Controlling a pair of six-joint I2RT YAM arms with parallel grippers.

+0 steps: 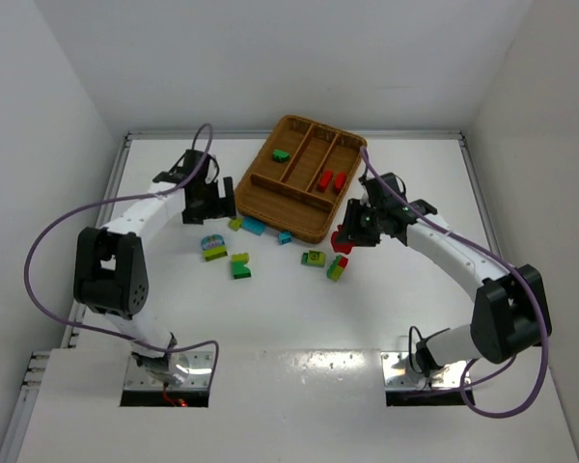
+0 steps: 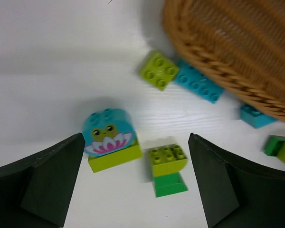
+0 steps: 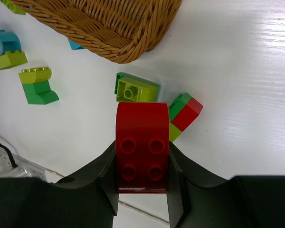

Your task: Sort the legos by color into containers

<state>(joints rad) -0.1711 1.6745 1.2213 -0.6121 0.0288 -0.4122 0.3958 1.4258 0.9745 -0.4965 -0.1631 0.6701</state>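
While the left gripper (image 2: 135, 142) gapes above loose legos (image 2: 167, 167), the right gripper (image 3: 142, 164) clamps a red lego (image 3: 142, 135).

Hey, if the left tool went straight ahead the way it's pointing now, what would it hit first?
Likely the lime-on-green lego stack lying between the fingers of the open left tool, or the frog lego beside it. Its height above the table is unclear.

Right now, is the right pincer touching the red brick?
Touching. The right wrist view shows the red brick wedged in the right pincer, both jaws pressed against its sides with no gap.
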